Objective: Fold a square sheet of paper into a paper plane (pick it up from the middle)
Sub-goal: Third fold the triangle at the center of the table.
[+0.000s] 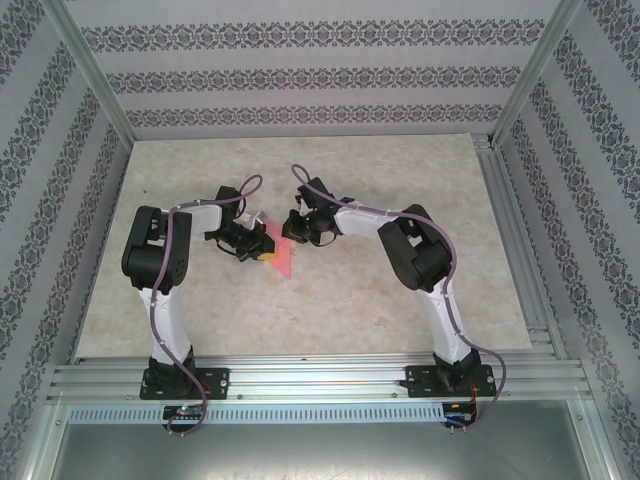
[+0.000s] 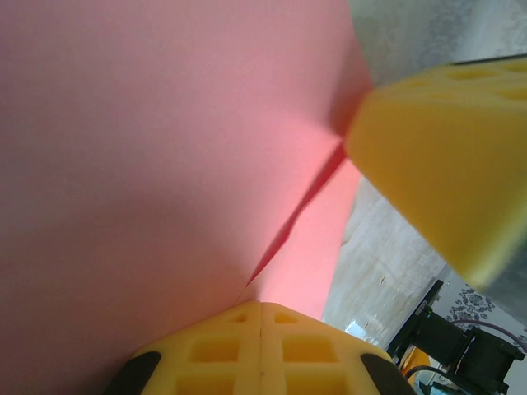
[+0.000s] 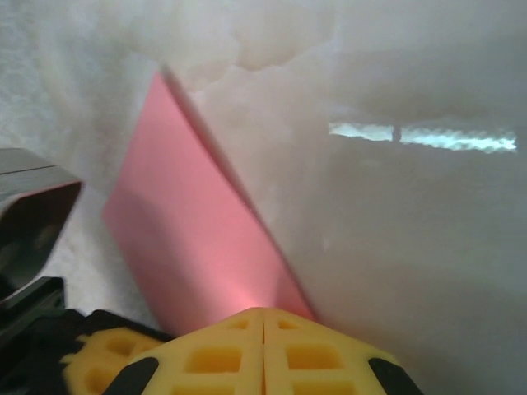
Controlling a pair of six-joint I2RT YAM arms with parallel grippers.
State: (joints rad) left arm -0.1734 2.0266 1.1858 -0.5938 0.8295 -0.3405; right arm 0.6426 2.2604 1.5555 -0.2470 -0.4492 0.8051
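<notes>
At the tips of the left gripper [image 2: 261, 306], whose yellow waffle-patterned fingers are pressed together, the thin pink-red square sheet of paper [image 2: 148, 164] runs straight into the seam, so I judge it pinched there. A dark crease climbs away from those tips toward a yellow pad [image 2: 445, 156] of the other arm. Across from it, the right gripper [image 3: 263, 317] is likewise closed, with the partly folded sheet starting at its fingertips and stretching ahead of them over the pale marbled tabletop [image 3: 395, 247]. To crease well, both pinches should hold firm while the layers are drawn taut and the edges aligned, then pressed flat; a slack or uneven pull would skew the fold
</notes>
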